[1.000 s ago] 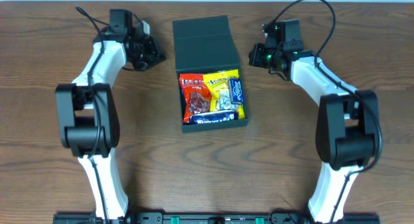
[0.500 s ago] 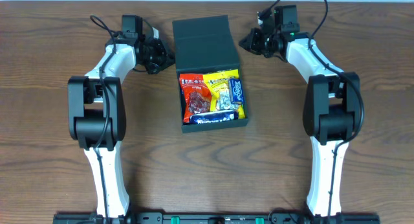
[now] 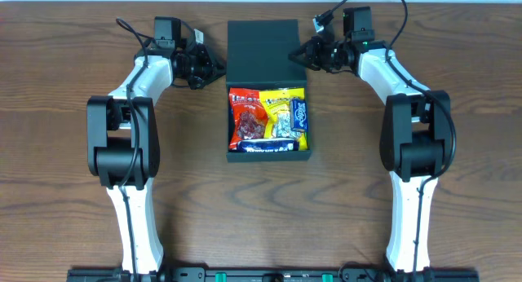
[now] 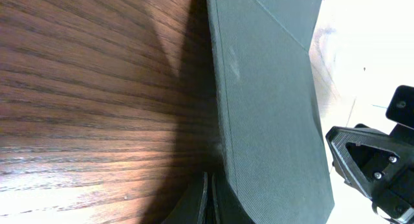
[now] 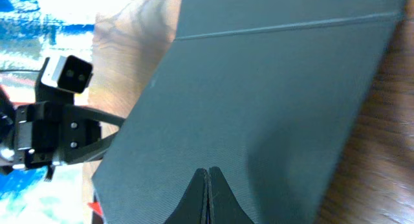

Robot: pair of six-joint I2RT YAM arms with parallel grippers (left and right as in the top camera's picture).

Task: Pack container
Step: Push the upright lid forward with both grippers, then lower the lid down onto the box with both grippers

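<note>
As both arms have closed in, the left gripper (image 3: 217, 68) and right gripper (image 3: 298, 57), fingers pressed together and empty, flank the open lid (image 3: 261, 39) of the container (image 3: 269, 156) at the middle of the table (image 3: 57, 111), likely ready to fold it down

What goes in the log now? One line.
container: snack packets inside | lid: open | left gripper: shut, at lid | right gripper: shut, at lid
</note>
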